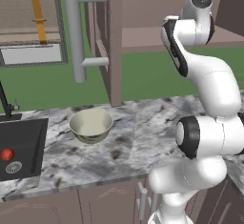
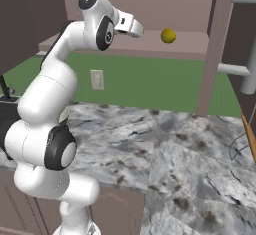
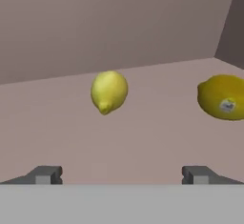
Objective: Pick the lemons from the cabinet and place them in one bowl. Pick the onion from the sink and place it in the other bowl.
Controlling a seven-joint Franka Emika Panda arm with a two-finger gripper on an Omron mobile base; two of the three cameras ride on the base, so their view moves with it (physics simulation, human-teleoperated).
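Two lemons sat on the cabinet shelf (image 3: 143,137): the greener lemon (image 3: 109,91) lay ahead of the gripper (image 3: 121,174) at about 12 o'clock, nub end toward the jaws; the yellower lemon (image 3: 222,96) at 2 o'clock, long axis crosswise. The jaws stood wide apart, holding nothing, short of both.

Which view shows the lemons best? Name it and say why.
The hand view: both lemons lie apart on the cabinet shelf, ahead of the open gripper. The right base view shows one lemon, small, beside the gripper. In the left base view the arm covers that part of the shelf.
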